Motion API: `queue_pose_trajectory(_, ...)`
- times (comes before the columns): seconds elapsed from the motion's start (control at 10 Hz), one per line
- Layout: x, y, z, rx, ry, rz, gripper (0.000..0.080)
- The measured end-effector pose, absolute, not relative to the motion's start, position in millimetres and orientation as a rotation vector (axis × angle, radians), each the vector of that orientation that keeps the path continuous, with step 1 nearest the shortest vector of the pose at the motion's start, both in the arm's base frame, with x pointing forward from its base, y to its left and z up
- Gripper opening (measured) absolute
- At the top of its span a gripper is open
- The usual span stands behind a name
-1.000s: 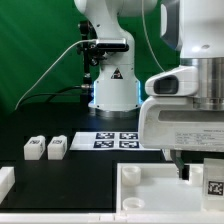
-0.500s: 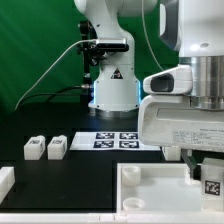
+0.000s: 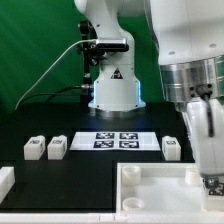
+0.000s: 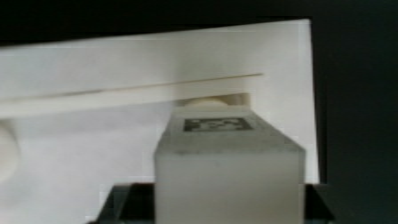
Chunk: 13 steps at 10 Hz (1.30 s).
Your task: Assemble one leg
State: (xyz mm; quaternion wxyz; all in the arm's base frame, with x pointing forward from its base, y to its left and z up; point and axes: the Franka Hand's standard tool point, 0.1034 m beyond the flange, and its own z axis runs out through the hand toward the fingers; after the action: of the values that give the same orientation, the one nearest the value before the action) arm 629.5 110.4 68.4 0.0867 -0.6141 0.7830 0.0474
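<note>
The robot's two-finger jaws were low at the exterior view's right edge, over the big white square tray-like piece with raised rim. Wrist view: the small white plastic block-like leg, with its black-and-white square marker on a long side face, sat gripped between the dark jaws, closed on its sides, pointing out over the tray's white inner floor. In the exterior view, only a bit of that leg showed below the jaws, near the tray's right rim. Couldn't tell if it touched the tray.

Three more like white legs lay on the black surface: two side by side at the exterior view's left, one just right of the marker board. Marker board lay flat in front of the white robot base. A white block-like piece sat at the left edge, partly cut off.
</note>
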Motion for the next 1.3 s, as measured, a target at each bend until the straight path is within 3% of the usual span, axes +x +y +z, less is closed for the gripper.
queue_pose_trajectory(0.3, 629, 110, 67.8, -1.76, 2.39, 0.143, 0.0298)
queue_pose_trajectory(0.4, 625, 113, 68.1, -1.763, 2.384, 0.133, 0.0511)
queue_pose_trajectory(0.5, 624, 115, 70.9, -1.766, 2.376, 0.126, 0.0511)
queue_pose_trajectory(0.6, 621, 118, 76.2, -1.766, 2.367, 0.125, 0.062)
queue_pose_trajectory(0.7, 618, 122, 82.7, -1.764, 2.361, 0.128, 0.0642)
queue_pose_trajectory(1.3, 613, 121, 77.9, -1.768, 2.37, 0.138, 0.0649)
